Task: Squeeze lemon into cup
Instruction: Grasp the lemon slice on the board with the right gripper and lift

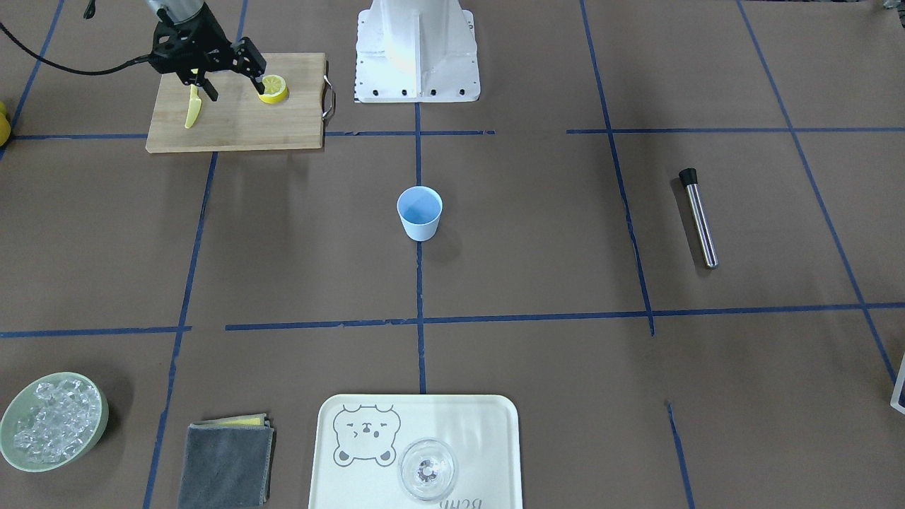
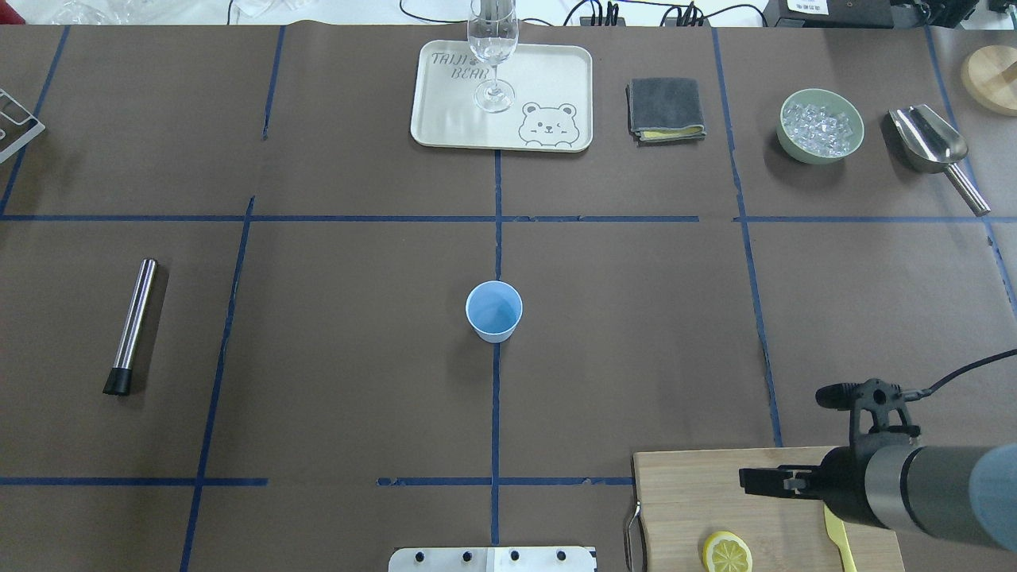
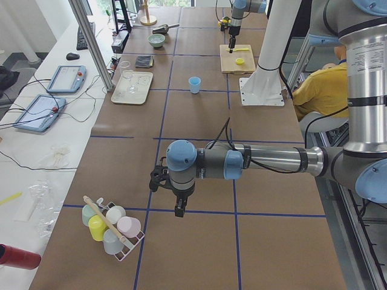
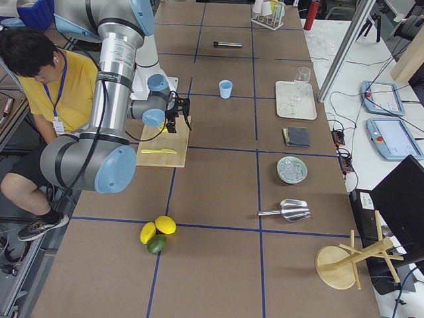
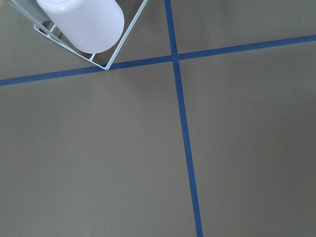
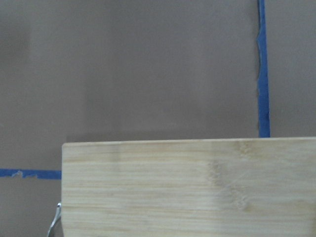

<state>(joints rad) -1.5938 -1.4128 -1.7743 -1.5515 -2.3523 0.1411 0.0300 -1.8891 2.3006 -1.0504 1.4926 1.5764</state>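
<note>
Overhead exterior, round yellow lemon (image 2: 726,552), pale segmented flesh

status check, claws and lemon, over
Right claw open over cutting board, one finger at lemon, not gripped. Left claw far off, open. Cup upright mid-table. Knife beside claw.

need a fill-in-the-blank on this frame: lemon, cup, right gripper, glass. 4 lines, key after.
1. The lemon lies on the wooden ____.
2. The cup stands upright and ____ inside.
3. The right gripper hangs with its jaws ____.
4. The glass stands on the bear-print ____.
Missing words: cutting board; empty; open; tray.
</note>
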